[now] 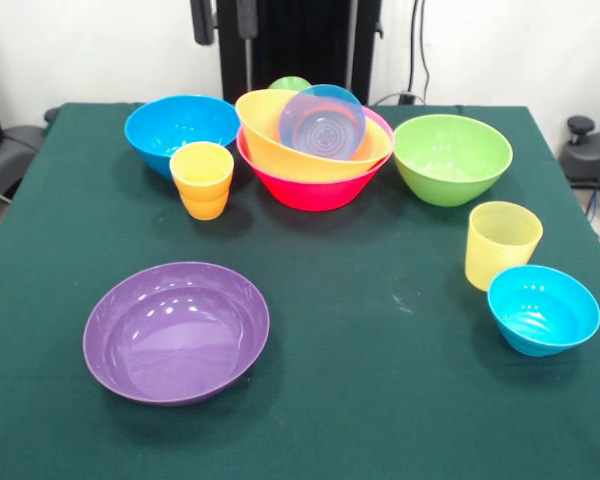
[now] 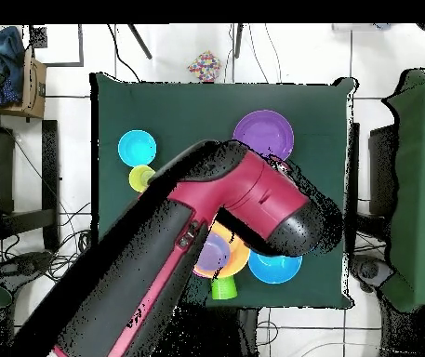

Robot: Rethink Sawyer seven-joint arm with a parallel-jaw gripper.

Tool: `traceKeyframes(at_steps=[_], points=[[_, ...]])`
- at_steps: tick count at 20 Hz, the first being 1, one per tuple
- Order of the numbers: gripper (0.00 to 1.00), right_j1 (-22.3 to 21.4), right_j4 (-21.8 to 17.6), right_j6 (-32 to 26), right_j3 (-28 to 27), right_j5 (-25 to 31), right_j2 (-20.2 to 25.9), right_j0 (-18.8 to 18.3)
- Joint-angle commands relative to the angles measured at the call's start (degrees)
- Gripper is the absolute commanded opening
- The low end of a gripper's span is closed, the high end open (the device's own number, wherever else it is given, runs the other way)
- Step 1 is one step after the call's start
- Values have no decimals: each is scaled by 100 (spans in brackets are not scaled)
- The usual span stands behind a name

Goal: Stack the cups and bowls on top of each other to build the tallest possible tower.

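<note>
Tower at the table's far side – gripper not made out in either view.

The tower (image 1: 315, 150) is seen in the front view as a pink bowl (image 1: 310, 188) with an orange bowl (image 1: 280, 140) tilted inside it and a small bluish-purple bowl (image 1: 323, 122) tipped on edge in that; a green cup (image 1: 290, 83) is glimpsed behind. Whether the jaws are apart or together cannot be told, so the pile's place relative to them is left unstated. Only the overhead view shows the red and black arm (image 2: 225, 214) – laid across the table (image 2: 188, 102) and covering most of the pile – while the purple bowl (image 2: 263, 135) lies clear of it.
</note>
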Motion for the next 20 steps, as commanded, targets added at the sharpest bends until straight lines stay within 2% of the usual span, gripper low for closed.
traceKeyframes(at_steps=[1,12,15,20], points=[[100,187,-144,2134,-155,-959,-77,-112],[100,384,206,1901,-157,-1004,-265,-40],[100,373,287,1451,56,-878,-205,13],[100,249,754,806,407,-452,168,-102]])
